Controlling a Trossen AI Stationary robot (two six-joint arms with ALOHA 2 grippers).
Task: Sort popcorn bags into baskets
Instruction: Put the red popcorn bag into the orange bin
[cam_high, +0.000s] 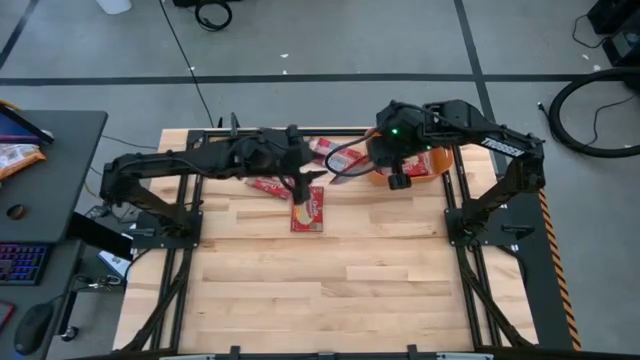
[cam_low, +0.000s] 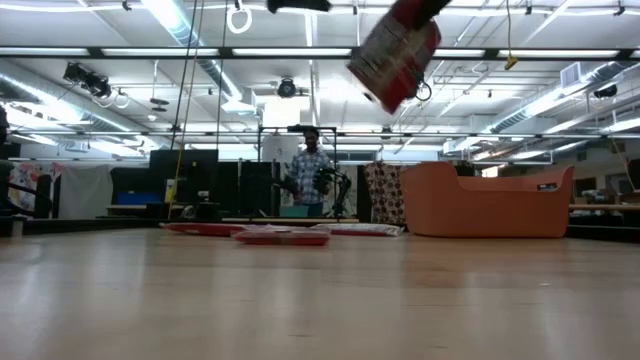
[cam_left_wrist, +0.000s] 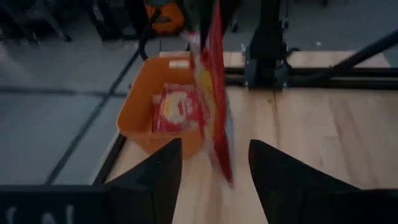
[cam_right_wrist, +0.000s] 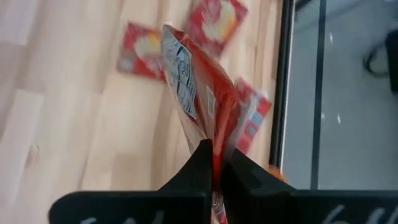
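glossy popcorn bags (cam_right_wrist: 199, 106), plastic tub (cam_low: 487, 201), wood table (cam_high: 330, 270)

popcorn bags (cam_high: 308, 210): red, cream-yellow centre print | held bag (cam_right_wrist: 199, 109): red, grey-white printed back | basket (cam_low: 490, 200): plain orange | table (cam_high: 330, 270): pale wood planks | arms: black

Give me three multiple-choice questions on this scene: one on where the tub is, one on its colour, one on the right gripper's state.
1. Where is the tub?
A) beneath the right arm
B) beneath the left arm
C) on the floor

2. What colour is the tub?
A) blue
B) orange
C) green

3. The right gripper is:
A) open and empty
B) shut on a bag
C) out of view

Answers:
1 A, the high view shows the tub under the right arm.
2 B, its walls are orange.
3 B, the right wrist view shows the fingers pinching the bag.
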